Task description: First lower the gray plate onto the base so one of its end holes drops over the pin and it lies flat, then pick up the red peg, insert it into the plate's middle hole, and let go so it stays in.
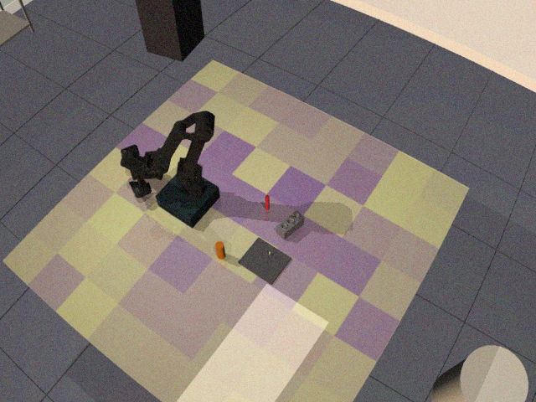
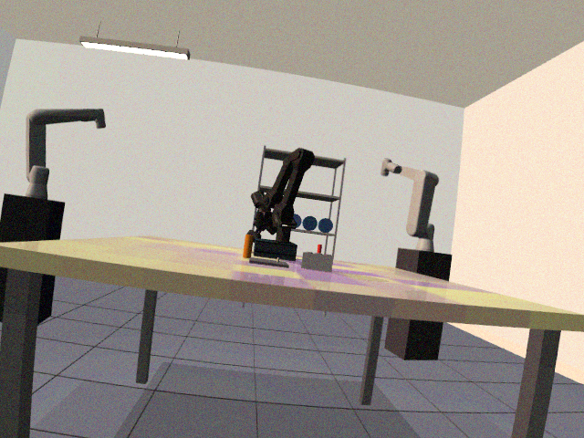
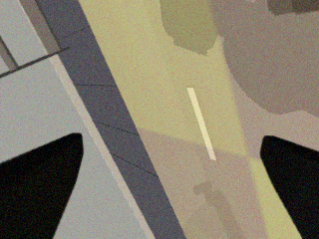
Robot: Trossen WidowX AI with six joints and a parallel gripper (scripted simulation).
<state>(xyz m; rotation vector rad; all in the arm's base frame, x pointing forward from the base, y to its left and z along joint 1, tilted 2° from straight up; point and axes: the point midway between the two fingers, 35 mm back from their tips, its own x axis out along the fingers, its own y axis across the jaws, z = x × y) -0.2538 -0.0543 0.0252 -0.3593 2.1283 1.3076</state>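
The gray plate point(image 1: 287, 229) point(image 2: 317, 262), a thick oblong block with round features in a row along its top, rests on the table beside the base, apart from it. The base point(image 1: 260, 268) point(image 2: 264, 262) is a flat dark square with a small pale pin point(image 1: 270, 252) point(image 2: 278, 259) standing up from it, uncovered. The red peg point(image 1: 266, 202) point(image 2: 318, 247) stands upright beyond the plate; its lower part is hidden in the exterior view. My gripper point(image 3: 173, 143) is open and empty, its dark fingertips wide apart in the wrist view. It is at the far left in the top view, well away from plate and peg.
An orange cylinder point(image 1: 219, 250) point(image 2: 247, 245) stands upright close to the base, on the arm's side. The arm's own dark foot point(image 1: 187, 201) point(image 2: 275, 249) stands between the gripper and the parts. The patchwork tabletop's edge and the floor show in the wrist view.
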